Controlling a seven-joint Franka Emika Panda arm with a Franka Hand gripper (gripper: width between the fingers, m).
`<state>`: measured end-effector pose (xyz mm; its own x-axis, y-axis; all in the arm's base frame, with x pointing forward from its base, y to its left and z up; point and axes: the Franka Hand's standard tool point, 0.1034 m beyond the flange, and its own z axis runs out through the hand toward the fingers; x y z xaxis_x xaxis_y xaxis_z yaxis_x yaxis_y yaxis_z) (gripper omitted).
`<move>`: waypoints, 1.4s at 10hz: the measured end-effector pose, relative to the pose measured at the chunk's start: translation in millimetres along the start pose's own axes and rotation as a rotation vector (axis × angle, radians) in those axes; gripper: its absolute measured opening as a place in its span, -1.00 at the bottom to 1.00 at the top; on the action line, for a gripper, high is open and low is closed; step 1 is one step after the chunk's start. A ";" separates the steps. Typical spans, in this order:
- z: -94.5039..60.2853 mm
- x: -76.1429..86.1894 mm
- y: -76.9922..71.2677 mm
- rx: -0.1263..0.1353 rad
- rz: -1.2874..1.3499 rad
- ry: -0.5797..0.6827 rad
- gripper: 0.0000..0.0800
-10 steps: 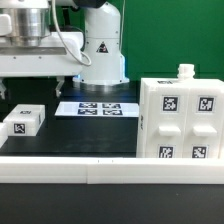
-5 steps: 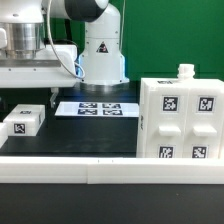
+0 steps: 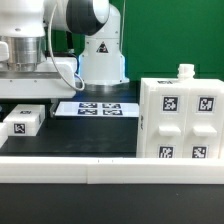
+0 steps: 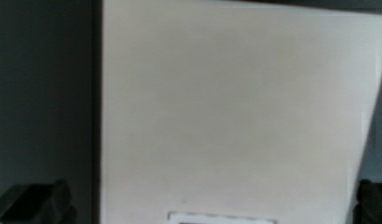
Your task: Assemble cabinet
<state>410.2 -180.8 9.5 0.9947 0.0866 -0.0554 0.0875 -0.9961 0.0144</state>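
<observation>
**Exterior view**
- arm (image 3: 95, 45): white, reaching from 12 to 10 o'clock.
- cabinet (image 3: 180, 120): white box, upright at 3 o'clock, with four tags on its near face.
- bar (image 3: 110, 170): long and white, lying across 6 o'clock.
- marker board (image 3: 95, 108): flat at centre, just in front of the arm's base.
- block (image 3: 22, 122): small, white and tagged, at 9 o'clock, well apart from the cabinet.
- knob (image 3: 185, 70): small and white, on the cabinet's top.

**Wrist view**
- panel (image 4: 241, 100): plain white and flat, filling most of the picture. It is the top of the block in the exterior view.

**Gripper**
- gripper (image 3: 30, 97): low at 9 to 10 o'clock, with the block between its fingers.
- fingers (image 4: 37, 202): dark and wide apart, one near each long edge of the panel. Nothing is seen clamped between them. Whether they touch the panel cannot be told.

**Surface**
- table (image 3: 70, 135): black and matte.

**Room**
- backdrop (image 3: 170, 35): green, from 12 to 3 o'clock.
</observation>
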 end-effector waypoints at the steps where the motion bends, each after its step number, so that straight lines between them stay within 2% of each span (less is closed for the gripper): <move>1: 0.9 0.4 -1.2 -0.001 -0.001 0.000 0.99; 3: 0.7 1.0 -2.0 -0.001 -0.004 0.000 0.39; 9: -1.2 2.1 -3.9 0.001 -0.004 -0.001 0.40; 10: -19.1 6.3 -17.8 0.031 0.005 -0.010 0.40; 12: -62.5 16.7 -46.4 0.061 0.026 0.020 0.40; 14: -94.3 26.8 -76.1 0.098 0.078 0.013 0.40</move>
<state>435.3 -100.9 101.0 0.9989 0.0086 -0.0453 0.0050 -0.9968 -0.0794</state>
